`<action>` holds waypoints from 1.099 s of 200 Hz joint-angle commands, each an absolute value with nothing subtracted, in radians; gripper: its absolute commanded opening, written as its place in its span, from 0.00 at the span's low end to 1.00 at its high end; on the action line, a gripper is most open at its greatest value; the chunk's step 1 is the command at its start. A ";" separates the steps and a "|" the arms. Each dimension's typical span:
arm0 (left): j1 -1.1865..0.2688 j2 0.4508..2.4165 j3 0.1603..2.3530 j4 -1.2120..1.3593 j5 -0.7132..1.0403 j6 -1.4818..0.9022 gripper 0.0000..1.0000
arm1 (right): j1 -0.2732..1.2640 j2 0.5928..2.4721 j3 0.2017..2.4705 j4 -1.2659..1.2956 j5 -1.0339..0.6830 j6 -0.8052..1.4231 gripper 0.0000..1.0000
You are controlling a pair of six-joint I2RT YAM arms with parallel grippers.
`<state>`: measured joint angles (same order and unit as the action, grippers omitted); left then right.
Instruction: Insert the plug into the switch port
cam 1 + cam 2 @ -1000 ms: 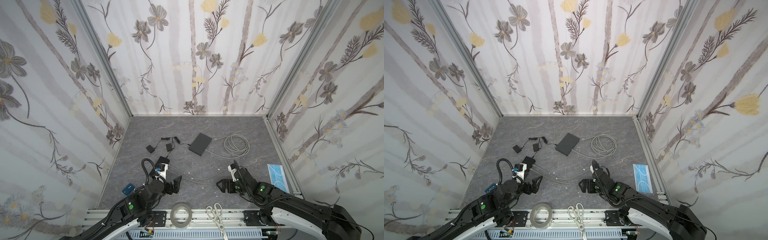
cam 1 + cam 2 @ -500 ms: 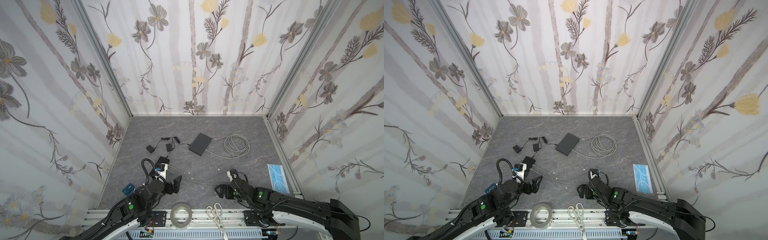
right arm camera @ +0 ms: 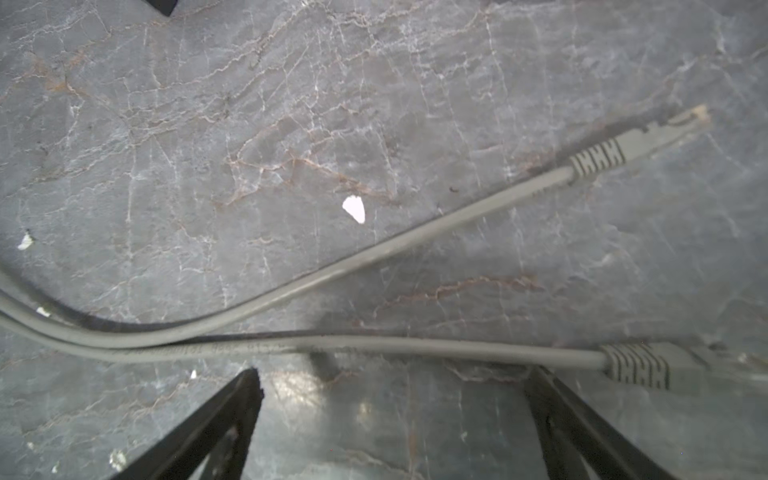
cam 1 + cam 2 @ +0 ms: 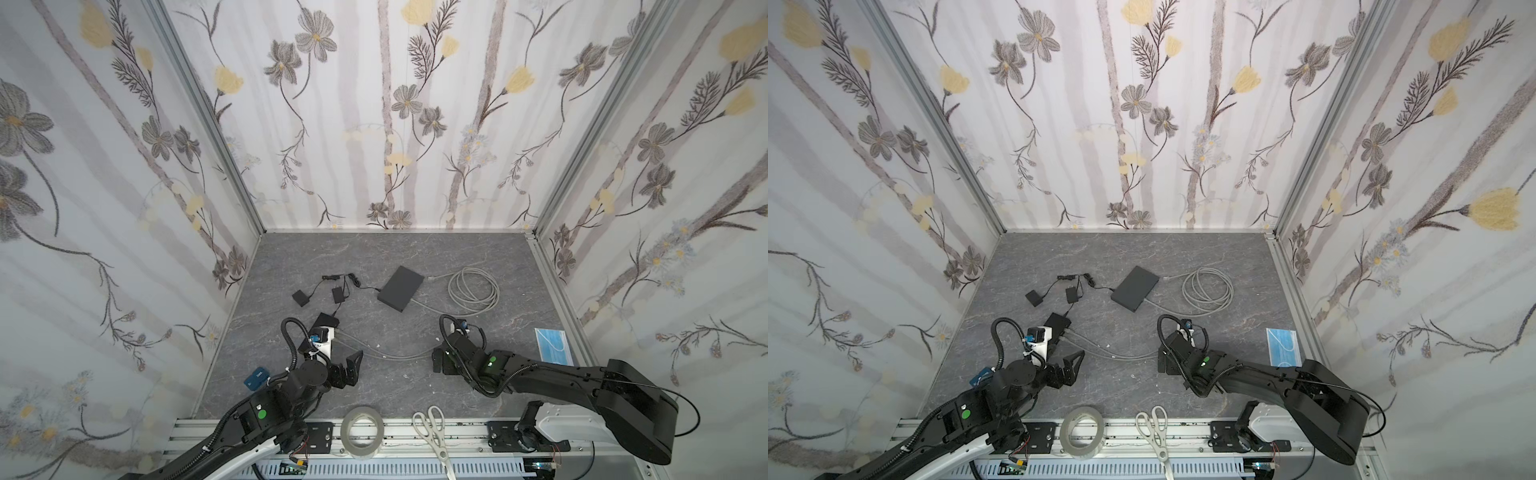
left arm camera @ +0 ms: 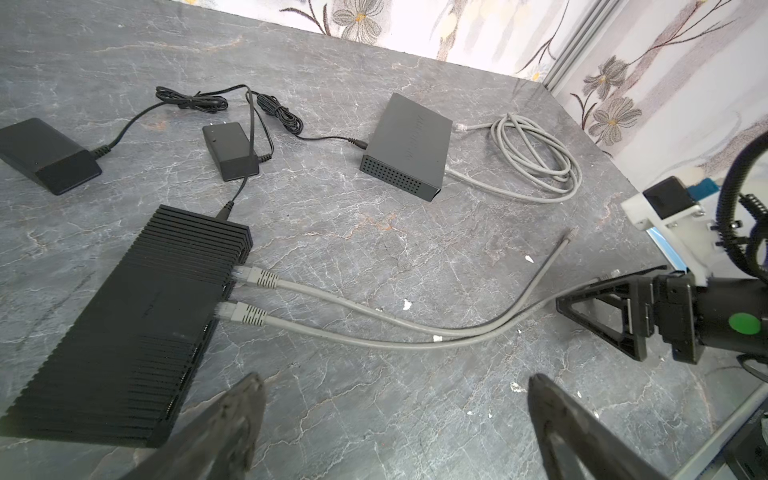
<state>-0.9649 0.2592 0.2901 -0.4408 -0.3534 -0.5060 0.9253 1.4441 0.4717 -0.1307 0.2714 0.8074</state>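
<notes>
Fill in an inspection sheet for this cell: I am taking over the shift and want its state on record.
Surface: grey marbled tabletop, scattered white flecks.
Job's things: black ribbed network box and grey network box; free plug and second free plug lie on the tabletop, unheld.
Clutter: tape roll and scissors on the front rail; face mask; two power adapters.
Grippers: left gripper and right gripper open, fingers empty.
Cables: two grey patch cables plugged into the black box; coiled grey cable beside the grey box; tangled black leads.
Surroundings: floral wallpaper walls.
</notes>
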 commanded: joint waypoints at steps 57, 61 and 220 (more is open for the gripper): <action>-0.951 0.251 0.306 -0.462 -0.397 -0.535 1.00 | 0.924 1.170 0.594 -0.273 0.468 0.579 1.00; -0.948 0.251 0.309 -0.460 -0.403 -0.532 1.00 | 0.924 1.150 0.609 -0.281 0.505 0.563 1.00; -0.578 0.325 0.058 0.517 -0.564 0.128 1.00 | 0.675 0.427 -0.232 1.018 0.472 -0.457 1.00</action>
<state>-0.6647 0.2611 0.0719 0.3428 -0.6449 0.0883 0.7570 0.4721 0.0055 0.7723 0.6544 -0.3363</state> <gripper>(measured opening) 0.997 0.996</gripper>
